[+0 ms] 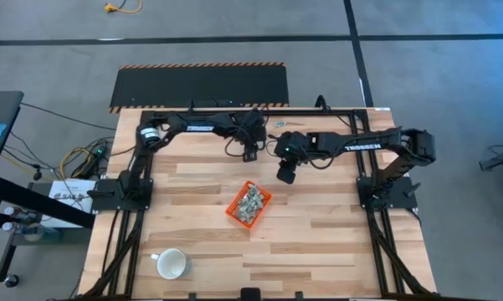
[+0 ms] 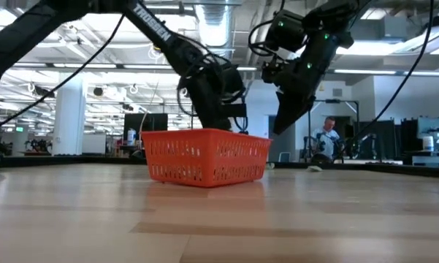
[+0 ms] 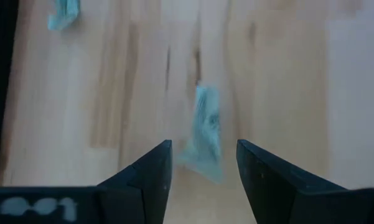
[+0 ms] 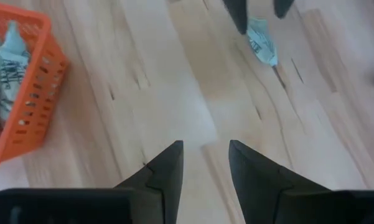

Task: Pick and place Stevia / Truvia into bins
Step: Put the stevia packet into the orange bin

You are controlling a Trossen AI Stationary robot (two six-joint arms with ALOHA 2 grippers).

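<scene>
In the left wrist view, a pale green paper sachet (image 3: 202, 140) lying on the wood between the dark fingers is blurred, its print unreadable, and another sachet (image 3: 63, 14) is cut off by the frame edge. The bright orange plastic bin (image 4: 22, 87) is cropped in the right wrist view, and its low walls hide its contents in the low view.

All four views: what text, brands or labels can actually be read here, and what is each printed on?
"TROSSEN": white lettering along the right arm in the high view.
"TROSSEN": white lettering on an arm in the low view, only partly clear.
Sachets in the orange bin: print too small to read.
Sachet ahead of the left gripper: print blurred, unreadable.
</scene>
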